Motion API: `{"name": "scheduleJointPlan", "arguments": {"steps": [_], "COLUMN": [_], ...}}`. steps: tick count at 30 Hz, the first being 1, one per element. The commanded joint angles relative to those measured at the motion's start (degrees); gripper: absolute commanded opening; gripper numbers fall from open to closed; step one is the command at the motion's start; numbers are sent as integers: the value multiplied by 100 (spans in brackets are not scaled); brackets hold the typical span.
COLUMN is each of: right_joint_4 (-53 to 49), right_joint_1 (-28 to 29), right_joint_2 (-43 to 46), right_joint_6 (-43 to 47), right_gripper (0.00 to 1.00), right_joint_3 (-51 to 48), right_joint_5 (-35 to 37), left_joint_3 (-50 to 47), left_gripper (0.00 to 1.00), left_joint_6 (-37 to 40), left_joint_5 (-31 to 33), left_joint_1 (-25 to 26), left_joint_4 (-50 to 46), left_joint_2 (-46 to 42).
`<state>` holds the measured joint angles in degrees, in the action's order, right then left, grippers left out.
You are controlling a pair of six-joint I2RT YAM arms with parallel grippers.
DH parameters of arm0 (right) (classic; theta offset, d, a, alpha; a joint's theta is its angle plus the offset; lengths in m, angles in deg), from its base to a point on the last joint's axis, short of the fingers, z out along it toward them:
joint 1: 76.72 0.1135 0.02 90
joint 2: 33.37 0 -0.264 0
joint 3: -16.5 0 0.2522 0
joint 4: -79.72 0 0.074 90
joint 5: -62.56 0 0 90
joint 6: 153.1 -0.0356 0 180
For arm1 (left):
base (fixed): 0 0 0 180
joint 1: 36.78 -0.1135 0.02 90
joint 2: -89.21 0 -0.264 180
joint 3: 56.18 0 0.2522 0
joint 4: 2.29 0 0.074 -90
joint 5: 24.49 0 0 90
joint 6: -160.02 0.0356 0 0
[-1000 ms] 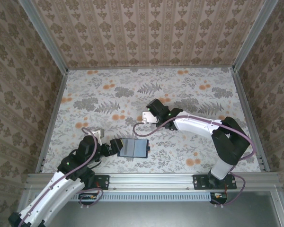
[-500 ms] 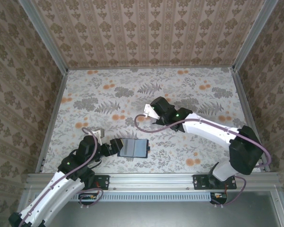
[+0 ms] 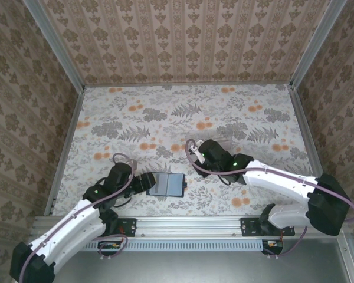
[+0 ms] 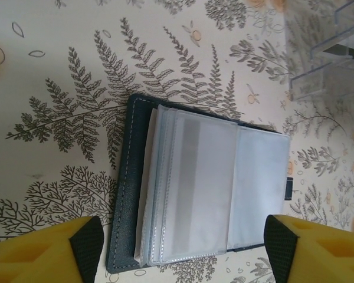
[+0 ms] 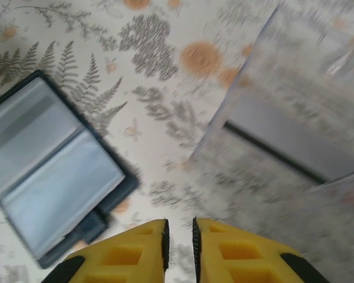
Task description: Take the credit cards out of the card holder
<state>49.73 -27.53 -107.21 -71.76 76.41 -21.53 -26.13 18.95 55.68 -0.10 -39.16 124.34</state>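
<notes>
Navy card holder (image 4: 121,194) lies open and flat on the floral surface (image 3: 135,112), near the front edge, left of centre in the top view. Inside you've got clear sleeves stacked over grey-blue panels, w/ pale cards (image 4: 206,188) tucked in them; can't count them. The small tab sticks out at the far short edge. Your L hand (image 4: 183,250) is low over the holder w/ fingers spread wide, one yellow finger (image 4: 85,247) off each side of it, so the holder sits btwn them, not gripped. Your R hand (image 5: 179,242) is further back and to the right, just beyond the holder's far right corner, apart from it. Its fingers are almost together, only a thin slit btwn them, nothing visible in the slit. From the R wrist view the holder is below-left of the hand and a clear tray (image 5: 295,118) is ahead to the right, blurred. From the L wrist view the tray sits past the holder's top right corner, not touching it.
</notes>
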Motion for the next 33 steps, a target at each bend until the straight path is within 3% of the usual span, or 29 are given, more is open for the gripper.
{"name": "scheduleJointPlan", "arguments": {"steps": [1,8,17,33], "right_joint_4": [383,950,1166,833], "right_joint_1": [154,441,513,531], "right_joint_2": [-342,-1329,-2081,-2340], "right_joint_6": [-1300,-1690,-1824,-1924], "right_gripper": [21,15,15,19], "right_joint_3": [-79,-37,-98,86], "right_joint_5": [-581,-866,-1038,-1004], "left_joint_3": [246,604,724,159], "left_gripper": [73,68,67,63], "left_joint_6": [-100,-166,-267,-326], "left_joint_5": [-82,174,658,415], "left_joint_1": [54,461,867,919], "left_joint_4": [333,454,520,1349], "left_joint_2": [302,998,1540,1713]}}
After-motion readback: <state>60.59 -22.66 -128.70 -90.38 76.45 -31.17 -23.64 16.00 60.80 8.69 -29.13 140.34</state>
